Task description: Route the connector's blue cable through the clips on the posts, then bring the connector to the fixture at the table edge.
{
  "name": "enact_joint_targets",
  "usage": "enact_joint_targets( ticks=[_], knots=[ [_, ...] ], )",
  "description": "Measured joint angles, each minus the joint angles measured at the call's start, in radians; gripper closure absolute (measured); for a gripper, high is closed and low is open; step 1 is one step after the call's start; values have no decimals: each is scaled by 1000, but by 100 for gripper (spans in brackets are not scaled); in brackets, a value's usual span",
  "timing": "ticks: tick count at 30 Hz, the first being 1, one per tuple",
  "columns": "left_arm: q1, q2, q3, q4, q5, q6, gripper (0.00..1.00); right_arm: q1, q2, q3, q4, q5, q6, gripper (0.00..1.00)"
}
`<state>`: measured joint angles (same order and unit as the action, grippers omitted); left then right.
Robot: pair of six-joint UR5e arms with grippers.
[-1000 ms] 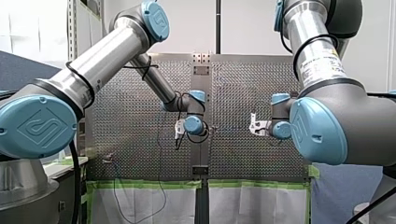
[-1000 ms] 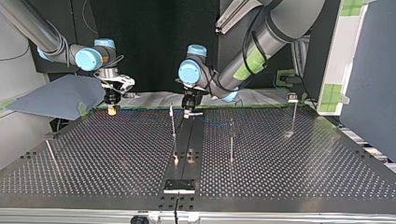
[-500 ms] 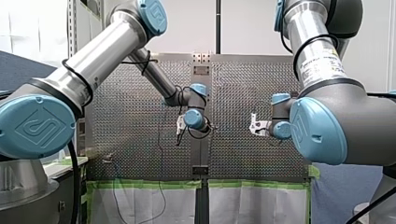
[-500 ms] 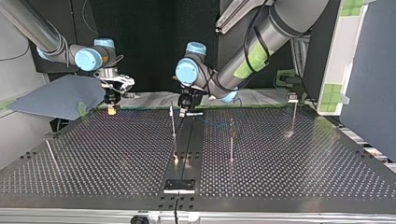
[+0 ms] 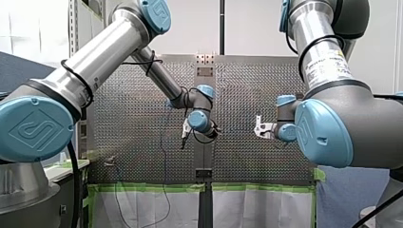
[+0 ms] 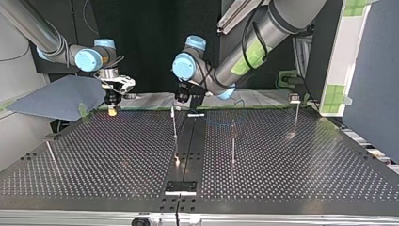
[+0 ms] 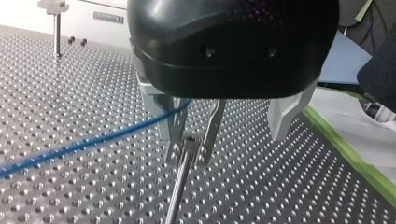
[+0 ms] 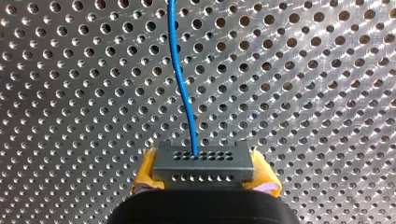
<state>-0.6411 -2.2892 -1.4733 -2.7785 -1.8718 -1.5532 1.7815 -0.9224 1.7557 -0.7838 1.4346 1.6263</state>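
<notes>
My right gripper (image 8: 205,184) is shut with its yellow pads on the dark grey connector (image 8: 204,164). The blue cable (image 8: 181,84) runs ahead from the connector over the perforated plate. In the top view this gripper (image 6: 112,110) hangs at the far left edge of the table. My left gripper (image 7: 224,126) is open above a thin post (image 7: 177,186) with a metal clip (image 7: 191,142) on top. The blue cable (image 7: 93,142) passes beside one finger into the clip area, not gripped. In the top view my left gripper (image 6: 187,100) hovers by the centre post (image 6: 174,123).
More posts stand on the perforated table (image 6: 291,165): one right of centre (image 6: 233,141), one at the far right (image 6: 295,115), one leaning at the left (image 6: 51,155). A black fixture (image 6: 180,187) sits at the near edge. A blue sheet (image 6: 56,99) lies beyond my right gripper.
My left gripper has shifted a little toward the top view's left and risen, now standing over the centre post. My right arm has stayed still with the connector.
</notes>
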Motion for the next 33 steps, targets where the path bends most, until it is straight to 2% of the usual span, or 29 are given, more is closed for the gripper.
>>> enact_joint_targets(
  ticks=[15, 33],
  knots=[
    [-39, 11, 0, 7, -33, 0, 0, -2, 0, 0, 3, 0, 0, 100],
    [-43, 12, -1, -3, -50, -18, 0, -7, 0, 0, 3, -10, 8, 100]
  ],
)
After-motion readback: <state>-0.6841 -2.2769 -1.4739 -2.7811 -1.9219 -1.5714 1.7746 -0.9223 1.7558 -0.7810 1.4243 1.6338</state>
